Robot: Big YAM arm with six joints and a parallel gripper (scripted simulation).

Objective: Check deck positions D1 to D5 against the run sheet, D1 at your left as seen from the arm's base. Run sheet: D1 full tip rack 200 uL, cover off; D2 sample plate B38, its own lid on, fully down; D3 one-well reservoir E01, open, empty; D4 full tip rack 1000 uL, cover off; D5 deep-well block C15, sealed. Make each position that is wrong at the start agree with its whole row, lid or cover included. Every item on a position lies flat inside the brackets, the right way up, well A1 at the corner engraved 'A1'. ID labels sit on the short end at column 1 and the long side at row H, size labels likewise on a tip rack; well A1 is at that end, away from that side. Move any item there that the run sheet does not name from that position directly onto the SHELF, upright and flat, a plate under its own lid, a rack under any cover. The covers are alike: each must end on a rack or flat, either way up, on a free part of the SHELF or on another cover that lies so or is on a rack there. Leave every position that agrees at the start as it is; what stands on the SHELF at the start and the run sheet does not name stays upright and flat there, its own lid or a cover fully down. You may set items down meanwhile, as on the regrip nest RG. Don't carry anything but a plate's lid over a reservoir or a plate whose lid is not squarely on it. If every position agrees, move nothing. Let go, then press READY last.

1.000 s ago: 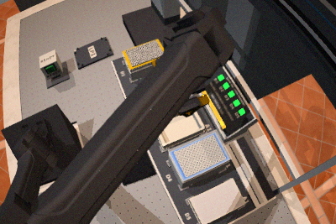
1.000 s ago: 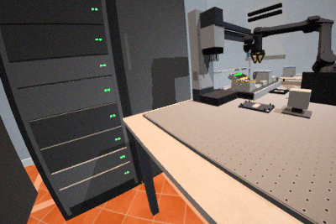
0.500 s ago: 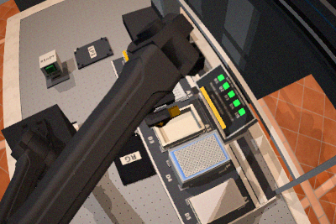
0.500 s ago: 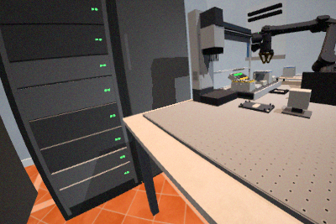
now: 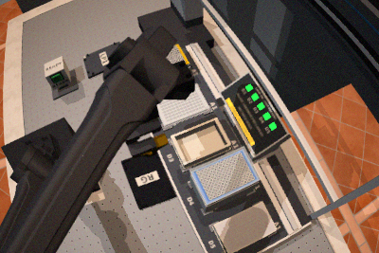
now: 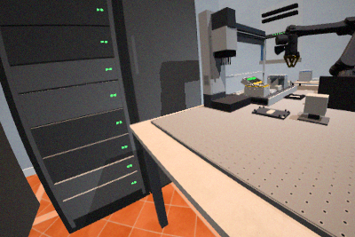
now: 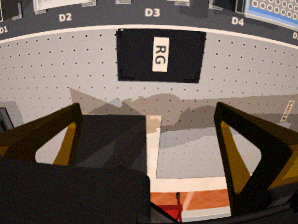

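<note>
My gripper (image 7: 148, 109) (image 6: 290, 61) is open and empty. It hangs high above the table, on the near side of the deck row. In the wrist view the black RG nest (image 7: 160, 55) lies just ahead of the fingers. From above, my arm hides most of the yellow-edged tip rack at D1 (image 5: 177, 55) and part of the D2 plate (image 5: 182, 108). A covered block sits at D5 (image 5: 243, 229).
A dark panel with several green lights (image 5: 253, 116) stands behind D2 and D3, with the long shelf running behind the deck. The READY button box (image 5: 57, 78) and a small dark pad (image 5: 101, 61) sit at the left. A gantry tower (image 6: 222, 55) stands at the far end.
</note>
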